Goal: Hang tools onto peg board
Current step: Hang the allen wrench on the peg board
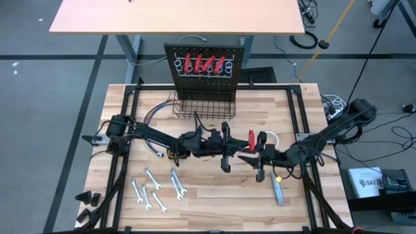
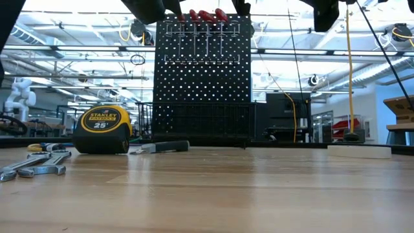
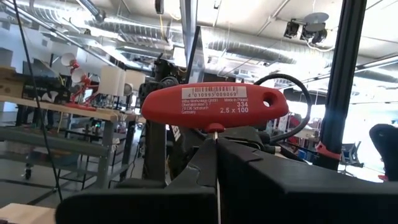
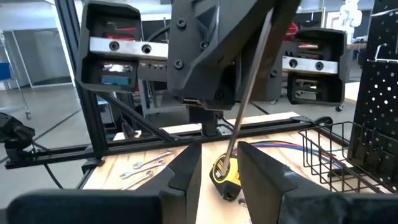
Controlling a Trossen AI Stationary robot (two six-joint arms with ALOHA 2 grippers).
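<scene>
The left gripper [image 1: 226, 144], fingers clamped on the red-handled driver's [image 3: 214, 106] thin, stiff, slippery shaft, met the half-open right gripper [image 1: 250, 158] at the counter's [image 1: 214, 201] centre; handle gripped better.

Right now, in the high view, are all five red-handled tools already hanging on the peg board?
No, four hang on the peg board; one red-handled tool is between the arms over the table.
</scene>
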